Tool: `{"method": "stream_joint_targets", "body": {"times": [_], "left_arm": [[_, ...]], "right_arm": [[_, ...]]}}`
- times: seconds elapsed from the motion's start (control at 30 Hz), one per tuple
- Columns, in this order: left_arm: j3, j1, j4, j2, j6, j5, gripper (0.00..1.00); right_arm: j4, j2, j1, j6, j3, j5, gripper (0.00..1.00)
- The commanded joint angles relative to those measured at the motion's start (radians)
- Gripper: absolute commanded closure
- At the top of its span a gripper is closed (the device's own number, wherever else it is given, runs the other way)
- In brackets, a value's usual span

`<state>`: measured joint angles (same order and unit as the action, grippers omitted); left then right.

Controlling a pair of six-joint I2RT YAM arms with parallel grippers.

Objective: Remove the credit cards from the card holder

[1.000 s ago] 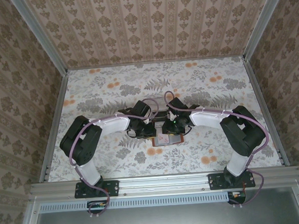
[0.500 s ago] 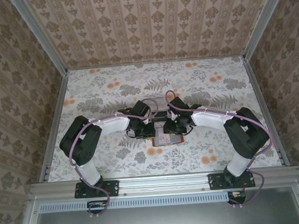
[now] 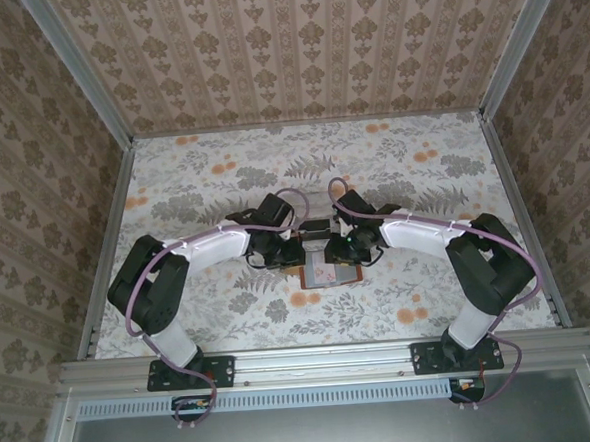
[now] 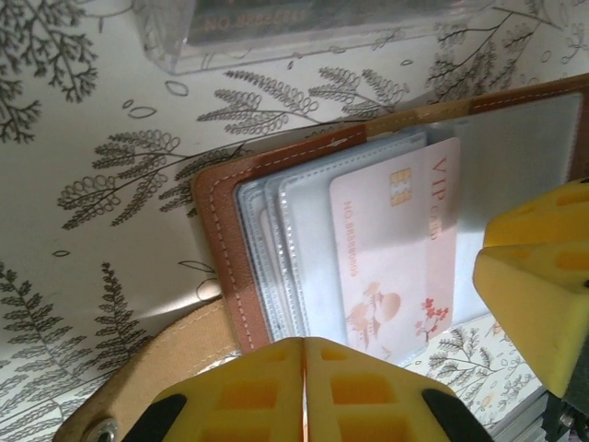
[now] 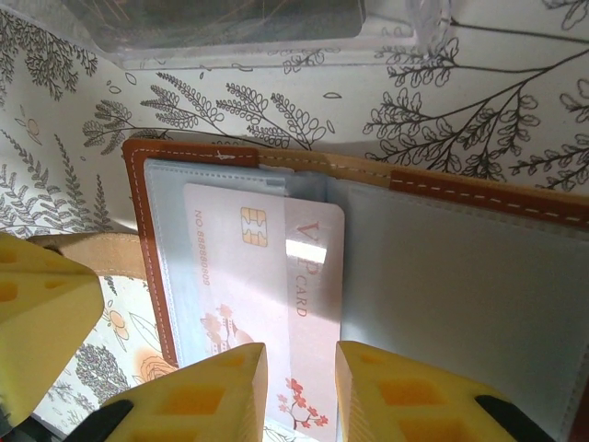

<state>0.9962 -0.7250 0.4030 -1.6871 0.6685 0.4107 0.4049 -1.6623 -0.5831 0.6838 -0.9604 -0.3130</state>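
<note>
"While both arms bent in over the table (image 3: 222,175), where did the card holder (image 3: 330,274) lie?" Kerr asked.

"Open and flat, near mid-table. Left gripper (image 3: 295,258) stood at its 9 o'clock, right gripper (image 3: 349,255) at its 3. Clear tray (image 5: 248,28) just beyond, at 12."

"State of the claws?"

"Left: pads pressed together at the brown near rim. Couldn't tell whether any leather was caught between them. Right: jaws spread, nothing pinched."

"And the card?"

"One pale pink credit card (image 5: 267,285), chip and 'VIP' showing, sat in the front clear sleeve. On the right wrist camera it lay dead ahead at 12 o'clock, long axis running 12 to 6, its near short end down in the gap between the spread fingers. From the left gripper it lay off toward 1 o'clock."

"Which arm for the pull?"

"Right, I judged: nearer, and lined up with the card's length. Closing on that end and drawing toward 6 should slide it free, provided the left pins the holder. Whether the sleeves behind held more cards wasn't readable."
</note>
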Motion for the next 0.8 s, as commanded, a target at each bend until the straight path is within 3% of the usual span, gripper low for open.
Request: {"method": "stream_joint_targets", "body": {"times": [0.0, 0.77], "left_arm": [[0.039, 0.003, 0.020, 0.002, -0.020, 0.002, 0.89], [0.074, -0.045, 0.044, -0.115, -0.024, -0.015, 0.89]], "right_arm": [[0.034, 0.029, 0.009, -0.018, -0.026, 0.005, 0.72], [-0.078, -0.020, 0.055, -0.027, 0.037, -0.106, 0.75]]}}
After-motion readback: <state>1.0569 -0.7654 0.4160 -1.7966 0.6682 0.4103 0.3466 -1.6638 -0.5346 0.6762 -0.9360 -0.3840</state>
